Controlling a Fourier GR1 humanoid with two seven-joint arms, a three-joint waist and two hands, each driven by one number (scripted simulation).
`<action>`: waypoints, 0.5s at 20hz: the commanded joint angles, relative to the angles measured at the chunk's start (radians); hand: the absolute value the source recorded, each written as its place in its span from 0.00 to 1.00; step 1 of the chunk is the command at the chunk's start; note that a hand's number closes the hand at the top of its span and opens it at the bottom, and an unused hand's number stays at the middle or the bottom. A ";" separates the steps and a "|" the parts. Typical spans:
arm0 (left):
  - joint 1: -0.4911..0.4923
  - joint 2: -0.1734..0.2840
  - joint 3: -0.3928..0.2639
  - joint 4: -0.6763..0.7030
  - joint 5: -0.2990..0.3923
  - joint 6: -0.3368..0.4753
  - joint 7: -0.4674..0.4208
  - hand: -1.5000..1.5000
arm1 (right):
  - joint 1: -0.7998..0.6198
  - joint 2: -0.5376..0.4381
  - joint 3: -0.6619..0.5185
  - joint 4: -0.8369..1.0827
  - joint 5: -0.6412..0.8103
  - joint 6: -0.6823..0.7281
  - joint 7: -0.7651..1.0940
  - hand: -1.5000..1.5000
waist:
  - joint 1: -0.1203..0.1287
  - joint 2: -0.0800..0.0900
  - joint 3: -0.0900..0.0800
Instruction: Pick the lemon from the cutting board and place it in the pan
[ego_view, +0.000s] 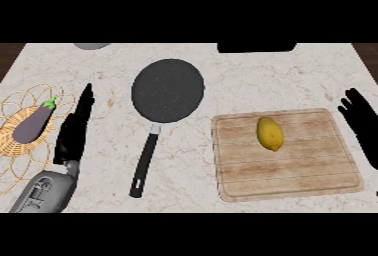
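Note:
A yellow lemon (270, 133) lies on the wooden cutting board (295, 170), in its upper middle part. Left of the board sits a dark round pan (167, 90) with nothing in it, its black handle (144, 165) pointing toward me. My right hand (362, 122) is at the right edge of the view, open with fingers up, beside the board's right side and apart from the lemon. Over the counter left of the pan's handle, my left hand (74, 130) is open with straight fingers pointing away from me.
A purple eggplant (33, 125) lies on a woven wire trivet (22, 150) at the far left, just beside my left hand. A grey object (91, 45) and a black object (256, 47) sit at the counter's far edge.

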 joint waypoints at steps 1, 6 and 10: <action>-0.016 -0.024 -0.004 -0.041 0.009 -0.020 0.040 0.50 | -0.070 0.031 -0.016 0.014 -0.027 0.050 -0.021 1.00 | 0.022 -0.010 -0.019; -0.057 -0.062 0.052 -0.077 0.141 -0.063 0.068 0.50 | -0.328 0.047 -0.035 -0.118 -0.195 0.266 -0.115 1.00 | 0.076 -0.012 -0.018; -0.005 -0.034 0.103 -0.138 0.226 -0.106 0.135 0.50 | -0.128 -0.106 -0.039 -0.086 0.156 0.176 -0.358 1.00 | 0.018 -0.014 -0.018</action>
